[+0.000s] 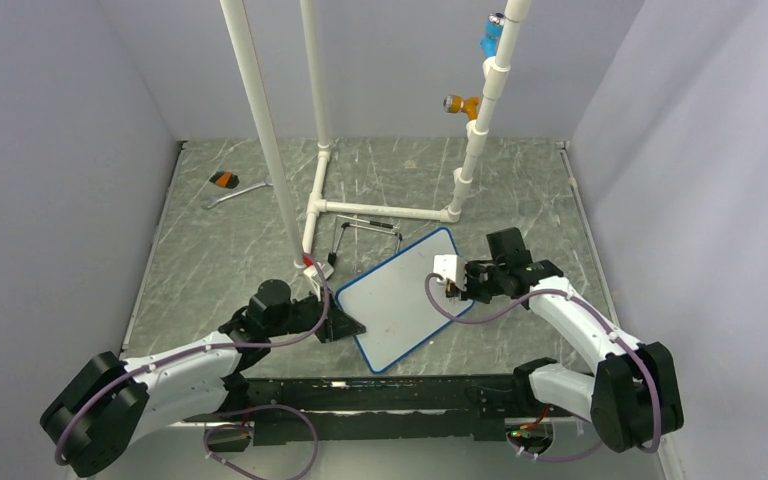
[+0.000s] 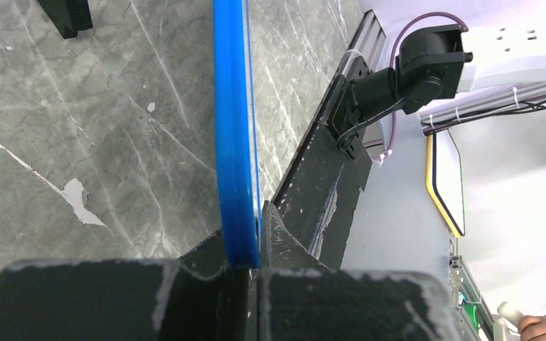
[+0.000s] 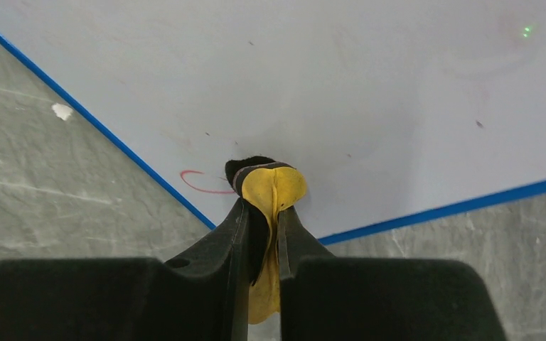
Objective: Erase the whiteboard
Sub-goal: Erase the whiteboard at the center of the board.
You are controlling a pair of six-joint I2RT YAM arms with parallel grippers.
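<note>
The whiteboard [image 1: 400, 300] lies tilted on the table, with a blue frame and a mostly plain white face. My left gripper [image 1: 345, 326] is shut on its left edge; in the left wrist view the blue frame [image 2: 236, 142] runs edge-on between the closed fingers [image 2: 284, 241]. My right gripper [image 1: 451, 288] is over the board's right corner, shut on a yellow and black eraser pad [image 3: 270, 190] pressed on the white face [image 3: 370, 85]. A small red mark [image 3: 200, 183] shows just left of the pad, near the blue frame.
A white PVC pipe frame [image 1: 380, 210] stands behind the board, with blue [image 1: 489, 40] and orange [image 1: 460, 104] clamps on its right post. An orange-black tool [image 1: 224, 180] and a wrench [image 1: 236, 192] lie at the back left. A black wire stand [image 1: 365, 235] sits behind the board.
</note>
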